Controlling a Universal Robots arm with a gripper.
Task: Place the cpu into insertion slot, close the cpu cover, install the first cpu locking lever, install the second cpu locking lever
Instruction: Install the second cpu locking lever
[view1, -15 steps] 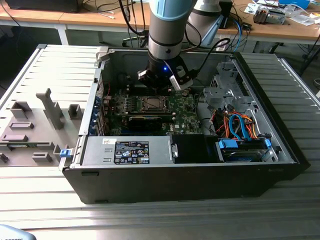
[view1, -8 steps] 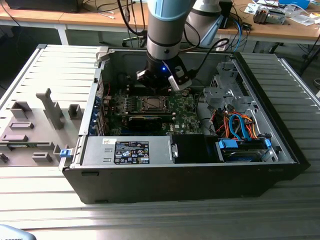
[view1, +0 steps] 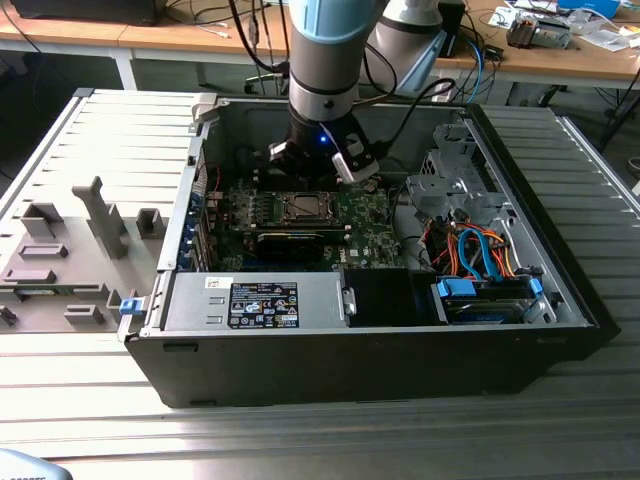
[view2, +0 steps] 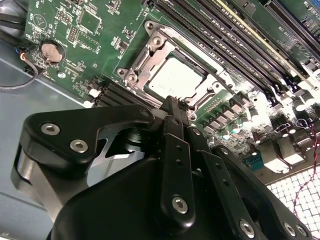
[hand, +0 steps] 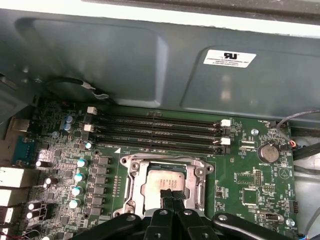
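At the left of the exterior view, a grey plastic tray with raised holders stands beside the open computer case (view1: 380, 330), which rests on a ribbed metal desk (view1: 300, 440). Near the centre of that frame the green motherboard (view1: 365, 215) lies in the case floor, and the light-blue robot arm (view1: 330, 50) comes down from the top edge to just above it. The gripper (view1: 318, 165) hangs over the insertion slot (view1: 303, 208), which sits in the middle of the board. In the first wrist view the cpu (hand: 162, 181) rests inside the insertion slot (hand: 165, 185) at lower centre, its silver top exposed, with the cpu cover (hand: 200, 185) framing it around the edges. The gripper (hand: 171, 196) has its black fingers drawn together to a narrow tip that sits at the cpu's near edge; whether it presses the chip cannot be told. In the second wrist view the same narrow gripper (view2: 174, 103) points at the cpu (view2: 176, 80) in the upper middle. To the right in the exterior view, orange and blue cables (view1: 480, 255) bunch above a drive bay (view1: 485, 300).
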